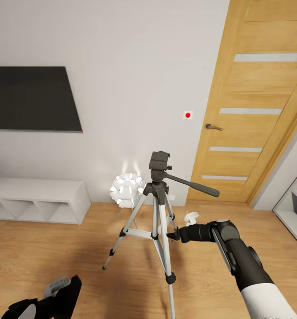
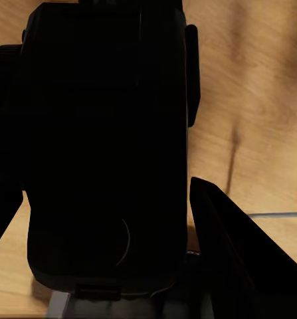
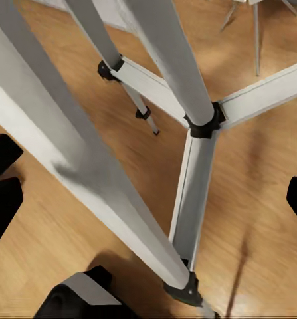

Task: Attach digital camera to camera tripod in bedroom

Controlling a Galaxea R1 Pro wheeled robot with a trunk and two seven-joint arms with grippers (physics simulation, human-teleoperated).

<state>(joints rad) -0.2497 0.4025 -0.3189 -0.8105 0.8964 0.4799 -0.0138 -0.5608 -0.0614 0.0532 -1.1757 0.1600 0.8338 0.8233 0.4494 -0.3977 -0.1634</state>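
The camera tripod (image 1: 159, 201) stands on the wood floor in the middle of the head view, its dark grey head (image 1: 159, 162) bare on top and its pan handle (image 1: 197, 184) pointing right. My right gripper (image 1: 176, 232) is open beside the tripod's right leg at mid height. In the right wrist view the silver legs (image 3: 188, 179) cross close between its black fingers (image 3: 2, 193). At the lower left my left gripper (image 1: 55, 296) is shut on the digital camera (image 1: 71, 290). The camera's black body (image 2: 108, 146) sits between the fingers (image 2: 244, 262).
A white spiky globe lamp (image 1: 127, 189) glows behind the tripod. White cube shelves (image 1: 37, 201) run along the left wall under a black panel (image 1: 33, 98). The honey-coloured door (image 1: 259, 102) is at right, with a white wall plate (image 1: 187, 115) beside it. More shelving (image 1: 296, 208) is far right.
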